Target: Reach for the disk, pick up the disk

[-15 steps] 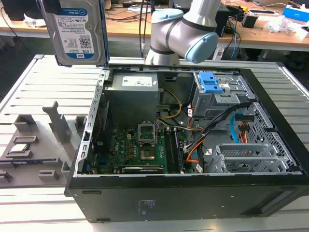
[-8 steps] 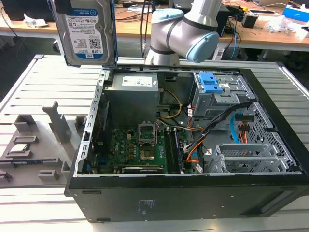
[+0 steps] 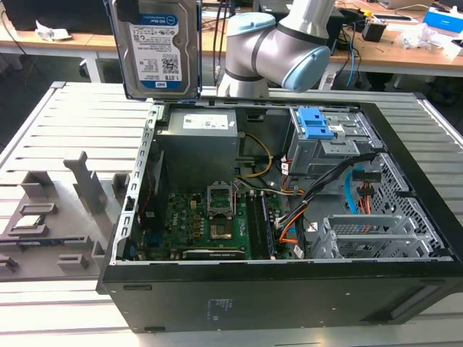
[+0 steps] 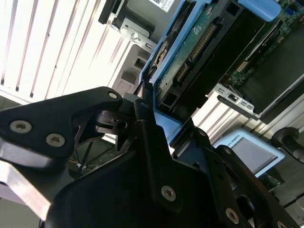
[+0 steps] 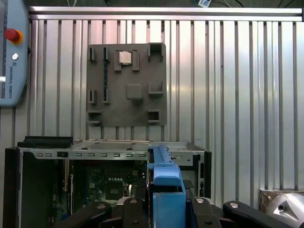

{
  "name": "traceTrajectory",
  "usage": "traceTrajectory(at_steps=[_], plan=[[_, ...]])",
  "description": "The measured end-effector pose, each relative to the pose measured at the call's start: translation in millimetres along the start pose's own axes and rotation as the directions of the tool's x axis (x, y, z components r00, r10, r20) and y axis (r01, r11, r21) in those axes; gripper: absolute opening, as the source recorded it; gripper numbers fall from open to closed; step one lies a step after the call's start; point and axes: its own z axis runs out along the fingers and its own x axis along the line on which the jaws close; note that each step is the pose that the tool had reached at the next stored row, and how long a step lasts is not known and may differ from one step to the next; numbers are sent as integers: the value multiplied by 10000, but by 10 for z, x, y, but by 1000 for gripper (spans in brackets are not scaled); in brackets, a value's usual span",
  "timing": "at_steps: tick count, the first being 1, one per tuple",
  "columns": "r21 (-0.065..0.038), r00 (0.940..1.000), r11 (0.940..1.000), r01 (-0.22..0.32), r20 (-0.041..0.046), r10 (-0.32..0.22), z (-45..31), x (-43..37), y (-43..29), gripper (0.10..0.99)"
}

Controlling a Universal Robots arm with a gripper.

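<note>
Black gripper (image 5: 166, 211) links are seen nearest in the first wrist view, with the open computer case (image 3: 405, 238) below and its motherboard (image 3: 210, 224) exposed. The disk (image 3: 159, 47) is held upright in the air above the case wall at the exterior view's left, clamped by its blue rails between the fingers. If the smooth plastic is allowed to slip, the disk could be dropped onto the board.

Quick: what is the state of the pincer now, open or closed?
Pincer: closed, holding the disk by its blue-railed edges.
</note>
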Motion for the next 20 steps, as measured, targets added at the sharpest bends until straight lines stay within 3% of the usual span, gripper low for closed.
traceTrajectory(at_steps=[20], plan=[[1, 10000, 10000, 0, 1, 0, -26, 3, -607, 369]])
